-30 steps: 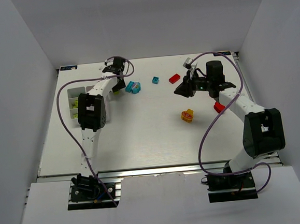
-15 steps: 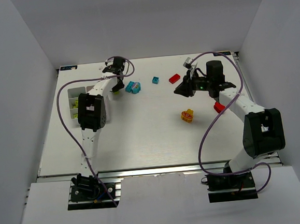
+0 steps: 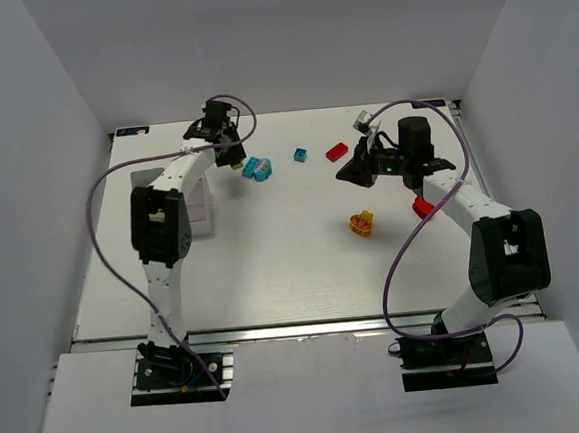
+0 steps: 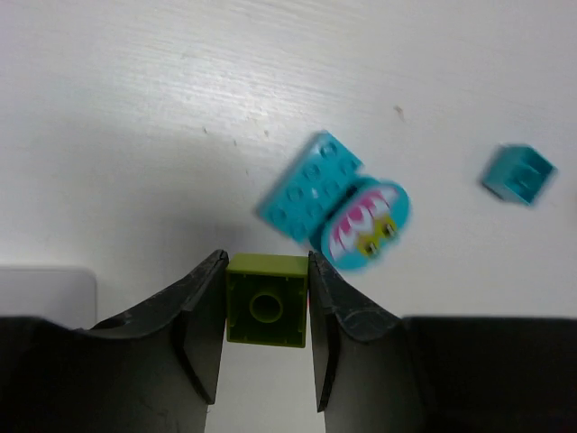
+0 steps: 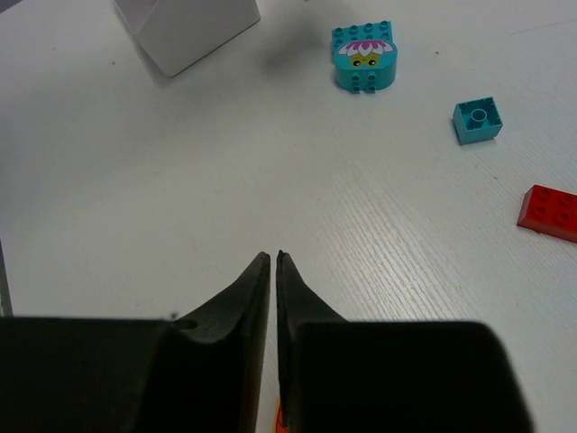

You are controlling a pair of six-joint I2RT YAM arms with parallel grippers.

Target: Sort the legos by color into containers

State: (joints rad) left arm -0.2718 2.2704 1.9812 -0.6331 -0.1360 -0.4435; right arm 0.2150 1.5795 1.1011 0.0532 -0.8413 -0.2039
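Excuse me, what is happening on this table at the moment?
A robot is sorting toy bricks by color into a white tray. Its left hand grips a lime brick close to the tray. Its right hand is shut, with nothing visible between its fingers. Blue bricks, a red brick and a yellow brick lie loose.

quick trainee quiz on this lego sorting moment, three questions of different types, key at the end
1. True or false: the left end effector is shut on a lime brick.
2. What is between the fingers of the right end effector? A. a purple brick B. nothing C. a white brick
3. Fill in: in the left wrist view, the brick with the painted face is ____ in colour.

Key: 1 true; 2 B; 3 cyan
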